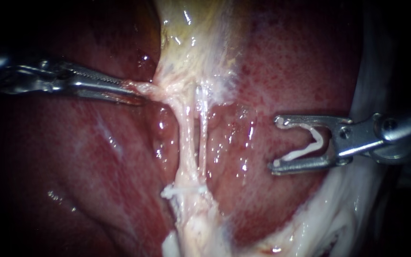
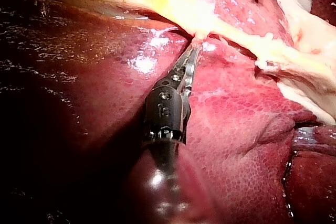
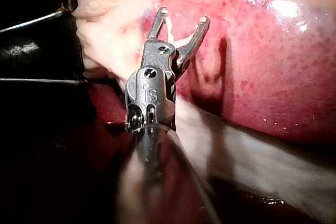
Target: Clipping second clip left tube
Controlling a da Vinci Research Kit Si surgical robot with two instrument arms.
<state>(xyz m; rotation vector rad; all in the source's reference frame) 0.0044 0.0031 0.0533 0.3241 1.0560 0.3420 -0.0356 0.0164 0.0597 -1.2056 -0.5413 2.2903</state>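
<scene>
Your left instrument (image 1: 136, 93) comes in with long, ridged steel jaws closed flat on a flap of pale tissue (image 1: 151, 89) just below the yellowish gallbladder (image 1: 186, 28), stretching it sideways. Under that grip two thin, glistening strands run down over the wet, speckled red liver (image 1: 286, 62). These are the left tube (image 1: 185, 138) and the right tube (image 1: 203, 128), side by side with a narrow slit between them. A closed clip (image 1: 181, 191), white, sits across their lower end. Your right instrument (image 1: 276, 143) stands well apart from the tubes. Its forked jaws are spread wide and carry an open clip (image 1: 310, 145), a white bent V that touches both jaws. The right wrist view shows that fork from behind, with its shadow on the liver. The left wrist view shows the gripped flap joining a glossy yellow band.
</scene>
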